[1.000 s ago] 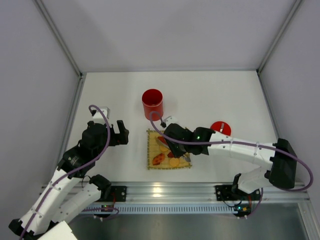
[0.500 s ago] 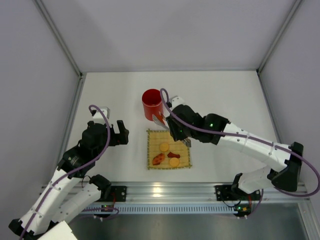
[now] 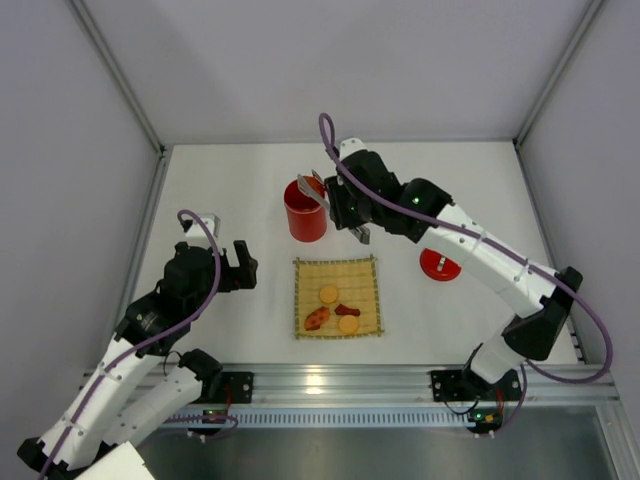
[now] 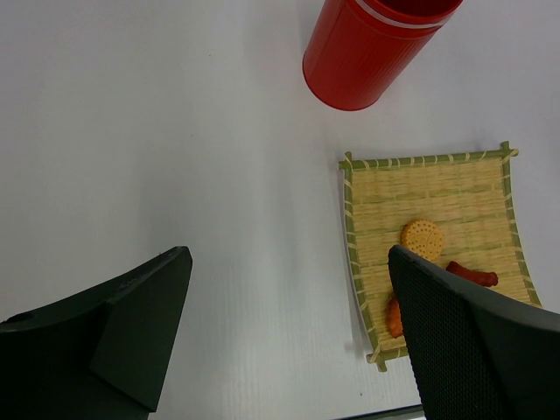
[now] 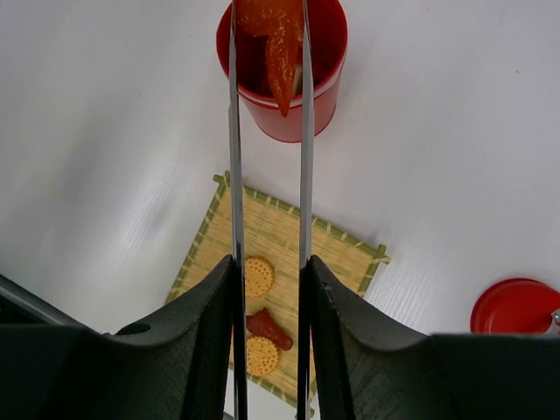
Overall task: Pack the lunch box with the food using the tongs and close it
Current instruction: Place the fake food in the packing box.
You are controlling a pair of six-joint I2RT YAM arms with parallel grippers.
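Note:
The red lunch box (image 3: pixel 305 212) stands open behind the bamboo mat (image 3: pixel 338 270). My right gripper (image 5: pixel 269 262) is shut on the silver tongs (image 5: pixel 234 131), which reach forward over the cup's mouth (image 5: pixel 280 105). Between the tong tips hangs a red-orange food slice (image 5: pixel 282 52), partly inside the rim. On the mat lie two yellow rounds (image 5: pixel 257 276), a dark red piece (image 5: pixel 267 330) and a red-orange slice (image 3: pixel 318 318). The red lid (image 3: pixel 441 263) lies on the table to the right. My left gripper (image 4: pixel 289 297) hovers open left of the mat, holding nothing.
White walls enclose the table on three sides. The aluminium rail (image 3: pixel 330 382) with both arm bases runs along the near edge. The right arm (image 3: pixel 470 245) stretches across above the lid towards the cup.
My right arm has lifted the tongs off the mat and carried a red-orange slice back to above the lunch box. The left arm has stayed still.

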